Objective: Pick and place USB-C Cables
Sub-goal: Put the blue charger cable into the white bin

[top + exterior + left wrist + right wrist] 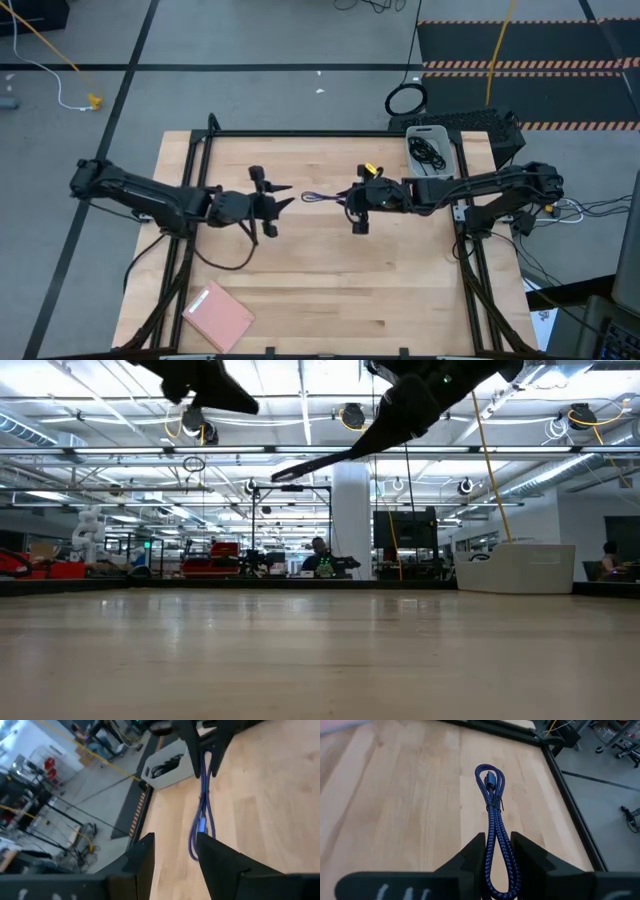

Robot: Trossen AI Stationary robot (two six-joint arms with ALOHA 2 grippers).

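The blue-purple USB-C cable (pixel 491 785), a short braided bundle tied at its middle, sticks out from my right gripper (pixel 497 837) over the middle of the table (pixel 320 197). My left gripper (pixel 175 860) is open, just left of the cable's free loop end (pixel 195 845), its fingers on either side without touching. Both grippers hang above the table top, as the low view shows. Black cables (pixel 430 152) lie in the white bin (pixel 447 165) at the far right corner. My right gripper is shut on one end of the blue-purple bundle (pixel 497 855), several strands pinched between its two fingers. The fingers come slanting down from the table's right and lie along the cable. The bundle is lifted clear and reaches out toward the left gripper, drooping a little (pixel 300 463).
A pink flat pad (pixel 218 315) lies near the table's near left corner. A large black ring of thick cable (pixel 406 100) lies on the floor beyond the far edge. A black frame (pixel 330 133) runs round the table. Bare wood stretches across the near half.
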